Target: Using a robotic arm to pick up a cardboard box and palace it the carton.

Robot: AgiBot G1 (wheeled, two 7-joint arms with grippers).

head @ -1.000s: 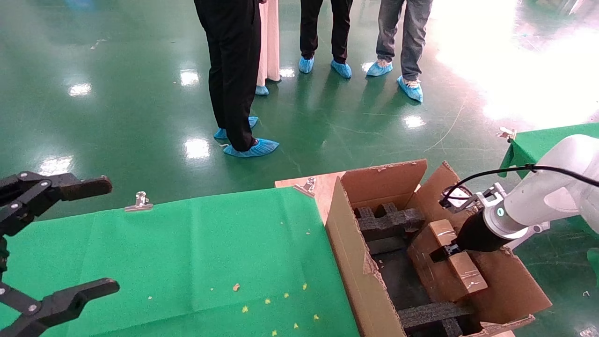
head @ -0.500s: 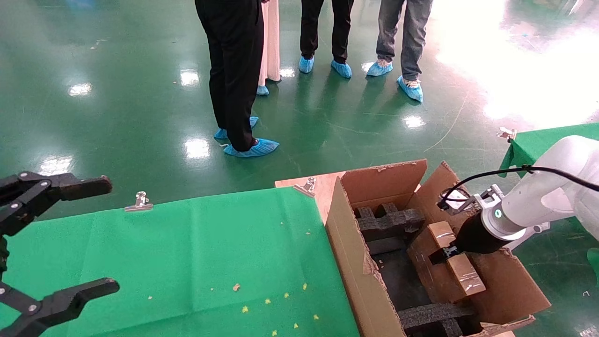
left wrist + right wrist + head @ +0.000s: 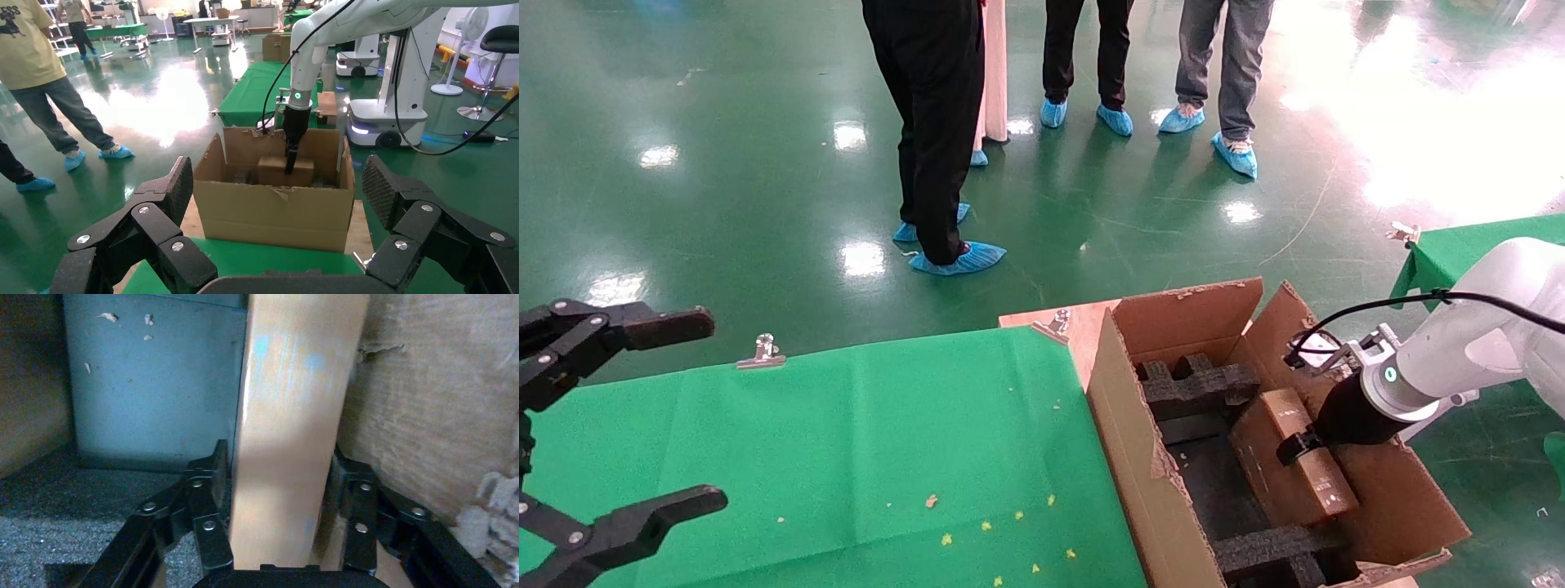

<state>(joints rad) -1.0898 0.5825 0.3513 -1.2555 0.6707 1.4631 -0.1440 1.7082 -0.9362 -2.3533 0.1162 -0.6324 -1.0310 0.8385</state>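
Note:
The large brown carton [image 3: 1128, 441] with ragged flaps stands at the right end of the green table. My right gripper [image 3: 1291, 447], on the white robotic arm [image 3: 1459, 359], reaches down inside it. It is letting go of the small cardboard box [image 3: 1267, 474], which stands on edge, tilted, against the carton's right wall. In the right wrist view the black fingers [image 3: 208, 496] are on both sides of the box [image 3: 294, 416]. The left wrist view shows the carton [image 3: 269, 214] and the box [image 3: 272, 171] from afar. My left gripper [image 3: 708, 408] is open and empty at the far left.
Black foam blocks [image 3: 1193, 384] lie at the far end of the carton and another [image 3: 1275, 547] at its near end. The green cloth [image 3: 887, 441] carries small crumbs and clips [image 3: 762, 351]. Several people stand on the green floor beyond [image 3: 936, 131]. A second green table [image 3: 1459, 249] is at the right.
My right gripper has begun to open and let go of the cardboard box in the carton. The left arm has not moved.

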